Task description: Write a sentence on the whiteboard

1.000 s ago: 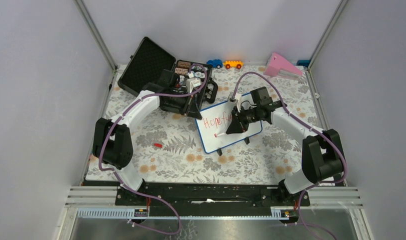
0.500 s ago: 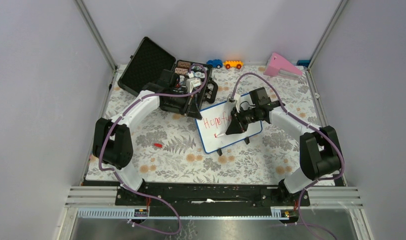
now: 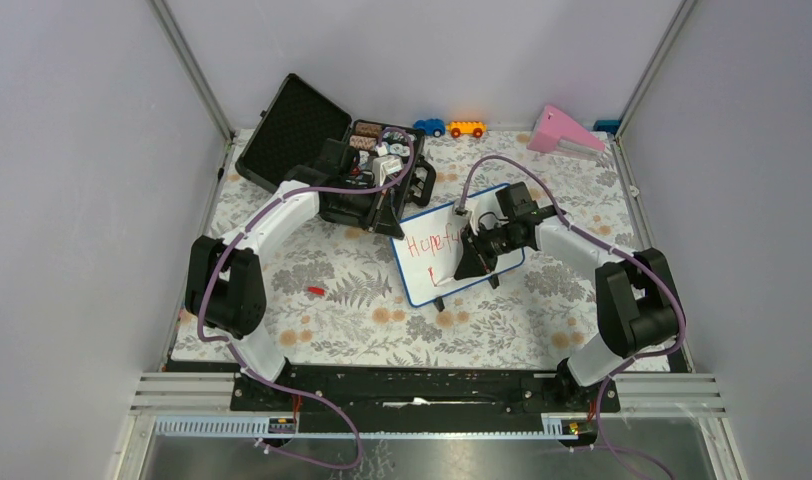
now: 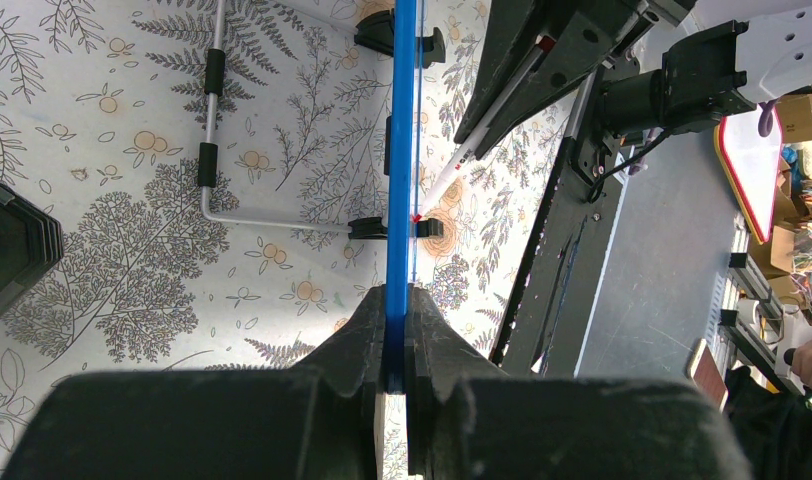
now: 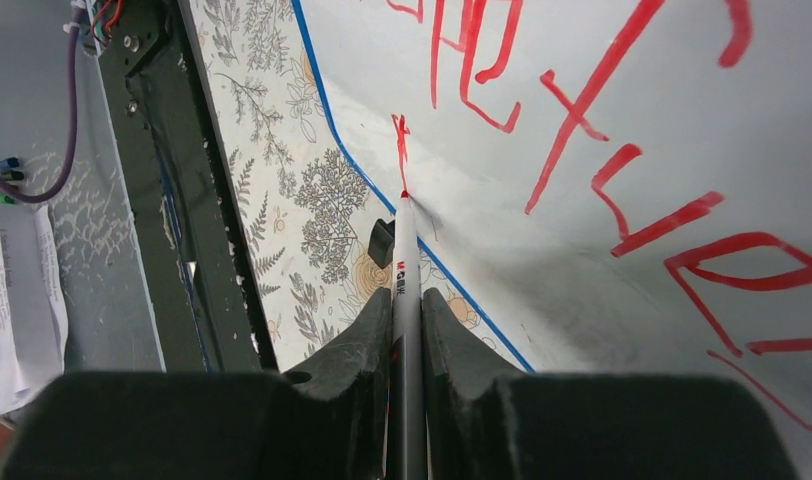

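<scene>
The whiteboard (image 3: 422, 282) with its thin blue frame stands tilted at the table's middle. The sentence (image 3: 428, 244) shows as a first line of red letters, partly hidden by my right gripper, with a short red stroke (image 5: 400, 140) below it. My left gripper (image 3: 388, 222) is shut on the board's upper left edge; in the left wrist view its jaws (image 4: 395, 340) clamp the blue frame (image 4: 403, 150). My right gripper (image 3: 469, 256) is shut on a white marker (image 5: 406, 290), and the marker's red tip touches the board (image 5: 582, 260) at the end of that stroke.
An open black case (image 3: 322, 150) with small parts stands behind the left gripper. A blue toy car (image 3: 430, 127), an orange toy car (image 3: 466, 128) and a pink wedge (image 3: 565, 130) lie at the back. A red cap (image 3: 315, 290) lies on the floral cloth at the left.
My right gripper has shifted slightly down along the board. A short red stroke under the first line has grown longer. The left arm has not moved.
</scene>
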